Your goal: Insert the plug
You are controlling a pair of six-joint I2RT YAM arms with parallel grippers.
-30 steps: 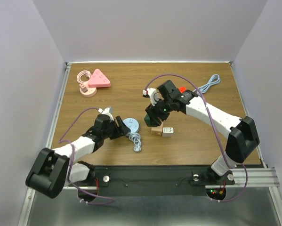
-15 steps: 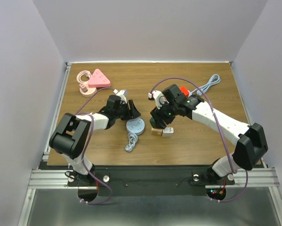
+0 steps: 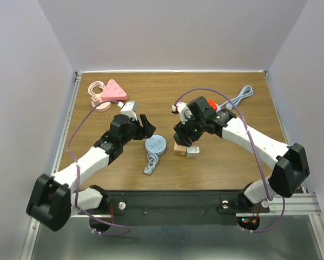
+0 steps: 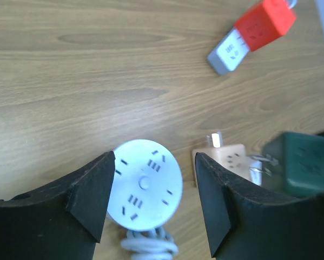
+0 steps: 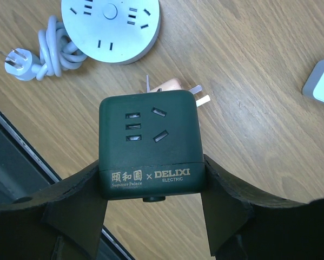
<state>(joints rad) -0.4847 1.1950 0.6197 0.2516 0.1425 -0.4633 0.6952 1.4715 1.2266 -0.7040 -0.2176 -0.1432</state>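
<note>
A dark green cube socket (image 5: pixel 151 141) marked DELIXI is clamped between my right gripper's (image 5: pixel 151 176) fingers and held well above the table. In the top view the green cube (image 3: pixel 184 135) hangs over a peach cube adapter (image 3: pixel 179 150) and a white one (image 3: pixel 192 152). Metal prongs stick out from the peach adapter (image 5: pixel 170 84) just beyond the cube. A round pale-blue power strip (image 3: pixel 155 145) lies left of them, its coiled cord ending in a white plug (image 5: pixel 13 59). My left gripper (image 4: pixel 153 157) hovers open above the round strip (image 4: pixel 145 184), touching nothing.
A red and grey adapter (image 3: pixel 210 103) lies behind my right gripper, with a grey-blue cable (image 3: pixel 240 97) further right. At the back left sits a pink triangular power strip (image 3: pixel 113 91) with its coiled cord. The table's metal front rail runs below the round strip.
My left arm swung from beside the round strip to behind and above it; the strip shifted slightly right and its cord slightly left. My right gripper moved a little right with the green cube.
</note>
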